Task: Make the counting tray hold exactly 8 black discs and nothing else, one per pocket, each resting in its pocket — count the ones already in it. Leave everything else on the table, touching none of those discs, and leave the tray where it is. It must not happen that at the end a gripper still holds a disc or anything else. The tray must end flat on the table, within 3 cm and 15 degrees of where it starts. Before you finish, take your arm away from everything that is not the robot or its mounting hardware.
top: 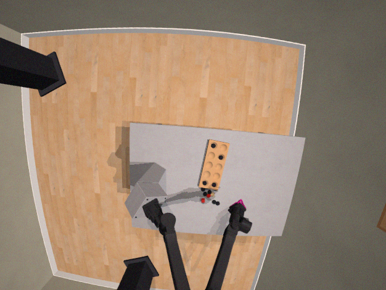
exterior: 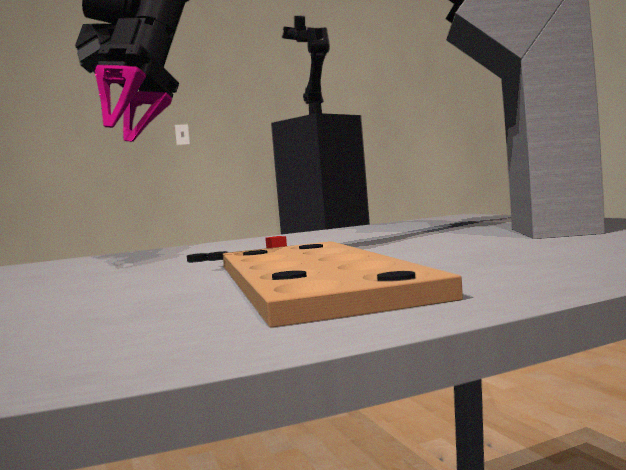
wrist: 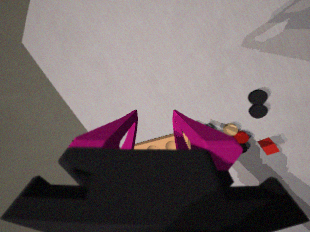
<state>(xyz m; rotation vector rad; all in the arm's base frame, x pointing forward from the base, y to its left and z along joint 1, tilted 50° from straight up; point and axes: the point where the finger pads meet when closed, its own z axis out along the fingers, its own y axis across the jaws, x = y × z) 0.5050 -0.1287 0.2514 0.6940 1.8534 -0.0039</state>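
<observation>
The orange counting tray [top: 214, 165] lies flat on the grey table, with several black discs in its pockets: two near the far end [top: 213, 145] and two at the near end [top: 209, 183]. More black discs [top: 205, 190] lie loose just off the tray's near end, and a touching pair of black discs [top: 215, 202] lies a little further out; the pair also shows in the wrist view [wrist: 258, 104]. My magenta gripper [top: 240, 202] hangs high above the table to the right of the loose pile, half open and empty. It also shows in the side view [exterior: 128, 118] and the wrist view [wrist: 155, 115].
A red cube [top: 202, 200], a red disc [top: 208, 195] and a tan disc [top: 212, 194] lie among the loose black discs. The grey angular structure [top: 145, 190] stands at the table's left. The table's right edge is near my gripper.
</observation>
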